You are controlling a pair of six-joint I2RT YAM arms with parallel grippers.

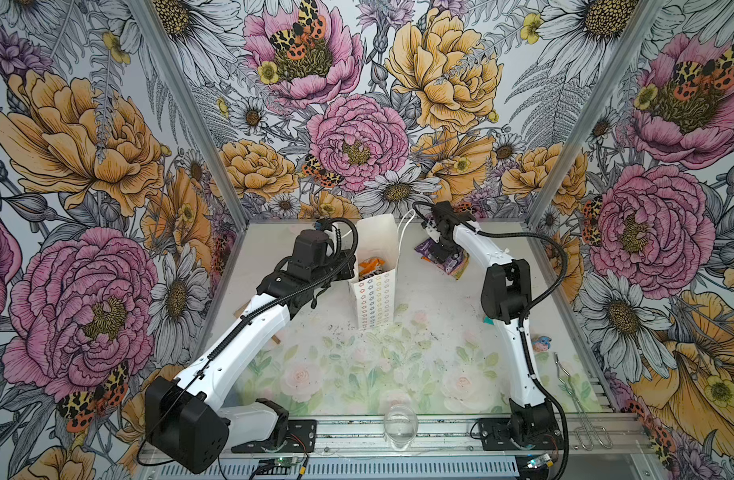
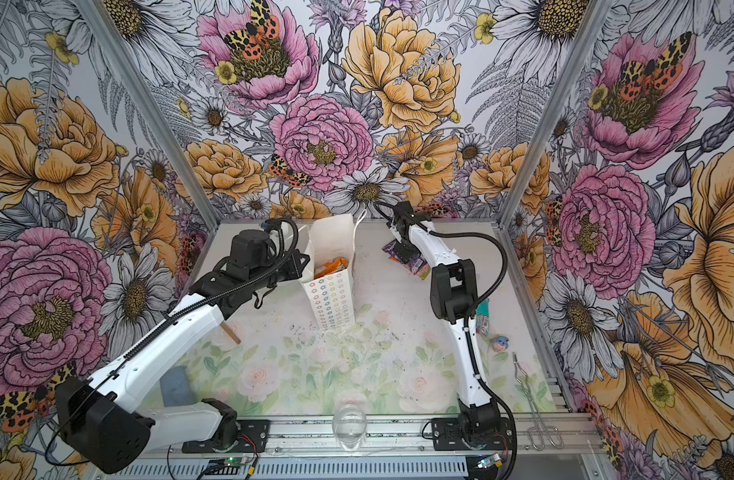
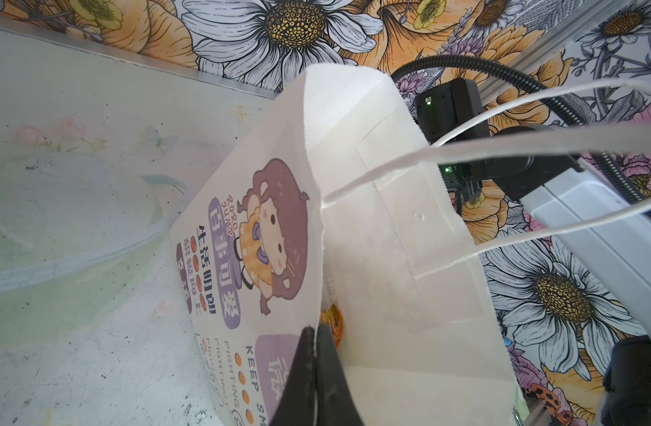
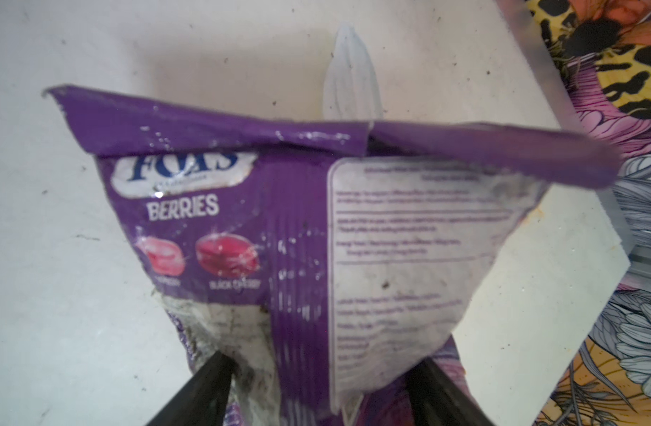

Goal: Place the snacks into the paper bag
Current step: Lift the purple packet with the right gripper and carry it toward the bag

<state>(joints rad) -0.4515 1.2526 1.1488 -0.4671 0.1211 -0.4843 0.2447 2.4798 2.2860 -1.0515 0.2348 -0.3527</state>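
Jaws of R gripper (image 4: 322, 359) straddle purple packet (image 4: 298, 228); can't tell if gripping.

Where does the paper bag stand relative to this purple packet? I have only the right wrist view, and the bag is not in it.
Observer: In both top views the paper bag stands to the left of the purple packet, apart from it.
Operator: Is anything holding the bag?
Observer: Yes. The left wrist view shows the left gripper shut on the bag's rim.
Operator: Any snacks inside?
Observer: In a top view, orange packets show in the bag's open mouth.
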